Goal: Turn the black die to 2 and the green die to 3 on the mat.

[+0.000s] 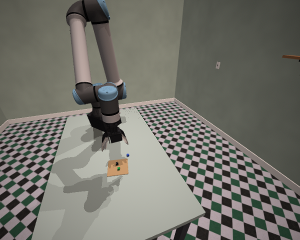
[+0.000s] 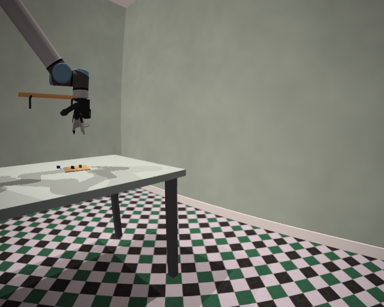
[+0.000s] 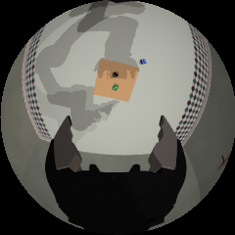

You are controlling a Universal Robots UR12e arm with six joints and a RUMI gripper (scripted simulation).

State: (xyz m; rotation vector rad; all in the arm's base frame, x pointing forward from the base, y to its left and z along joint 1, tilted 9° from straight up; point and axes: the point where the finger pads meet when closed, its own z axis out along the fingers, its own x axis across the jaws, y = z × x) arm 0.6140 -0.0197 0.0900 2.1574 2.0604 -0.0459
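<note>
Two dice on the mat, one beside it, under wide-open jaws

Black and green dice share the orange-tan mat (image 1: 123, 171) (image 2: 82, 169) (image 3: 105, 90), which lies on the pale bench (image 1: 155, 201) (image 2: 146, 168) (image 3: 162, 98). The black die (image 1: 116, 163) (image 2: 72, 167) (image 3: 116, 74) and the green die (image 1: 118, 168) (image 2: 80, 165) (image 3: 116, 87) sit near each other with a strip of mat between them, both wholly inside its edges. In the top view the black one is nearer the arm (image 1: 80, 49) (image 2: 30, 29).

The blue die (image 1: 127, 155) (image 2: 58, 166) (image 3: 143, 62) rests directly on the bench, just beside one corner of the mat and apart from it. All three are too small for the numbers on top to be read, so whether black shows 2 or green shows 3 cannot be told.

Above the bench, the jaws (image 1: 115, 146) (image 2: 79, 133) stand wide apart, with nothing between them. They point downward and hang well clear of every die. In the wrist view, the mat and all three dice appear beyond the two tips. Broad grey shadows fall across the bench, and part of the mat is shaded around the black die, while the green one lies in the brighter part.
</note>
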